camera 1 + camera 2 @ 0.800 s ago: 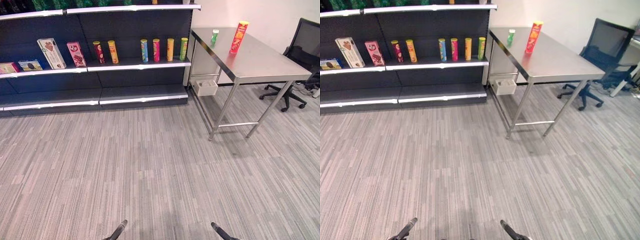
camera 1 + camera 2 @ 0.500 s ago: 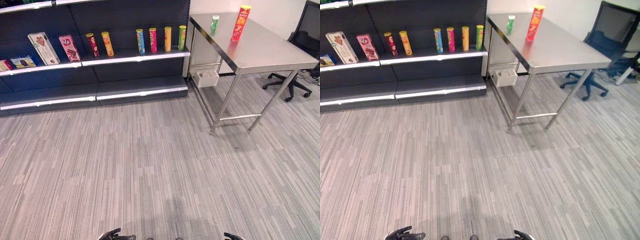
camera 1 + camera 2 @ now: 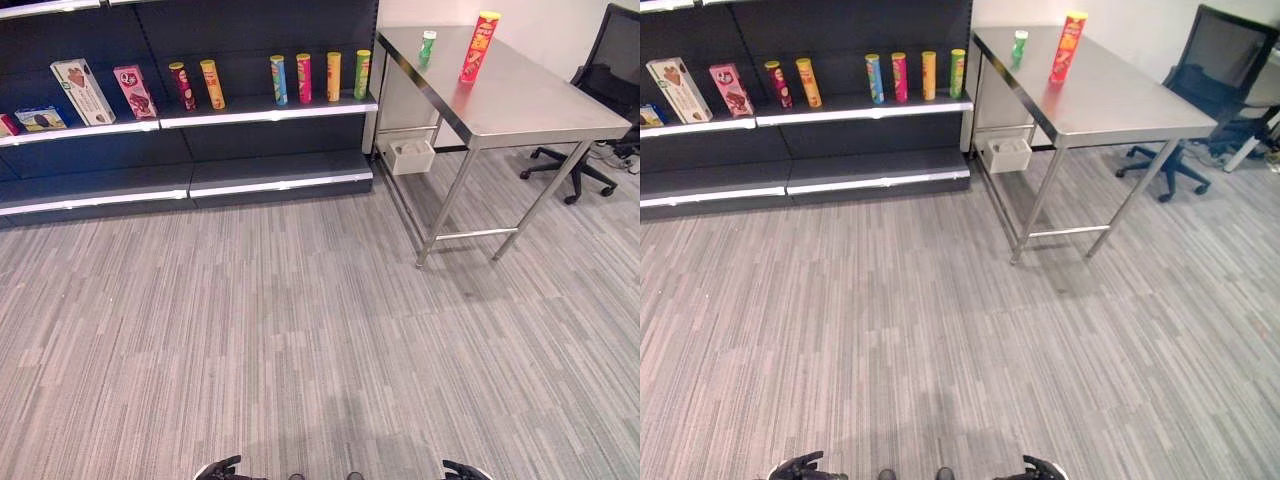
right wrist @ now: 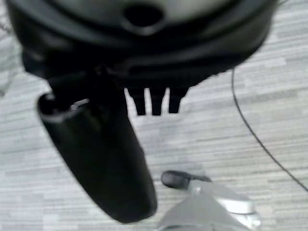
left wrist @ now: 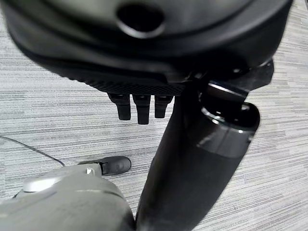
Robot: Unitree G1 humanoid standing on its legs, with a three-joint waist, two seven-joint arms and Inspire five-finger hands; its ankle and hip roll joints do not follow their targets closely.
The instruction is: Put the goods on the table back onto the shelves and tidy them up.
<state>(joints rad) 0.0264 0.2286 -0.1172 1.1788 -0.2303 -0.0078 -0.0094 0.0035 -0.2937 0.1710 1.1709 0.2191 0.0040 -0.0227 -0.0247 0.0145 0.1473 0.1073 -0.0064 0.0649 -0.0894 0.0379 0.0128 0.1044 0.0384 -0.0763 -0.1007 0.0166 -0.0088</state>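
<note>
Both your hands, left hand (image 3: 222, 468) and right hand (image 3: 462, 469), hang empty with fingers relaxed; the upright red can (image 3: 478, 46) stands far ahead-right on the table (image 3: 530, 105), nearer your right.

no legible text, packaging perhaps printed

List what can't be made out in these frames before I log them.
- Print on the red can and green can on the table: too small in the eye views.
- Left hand and right hand: cut off by the bottom edge.
- Top shelf: cut off by the top edge.
</note>
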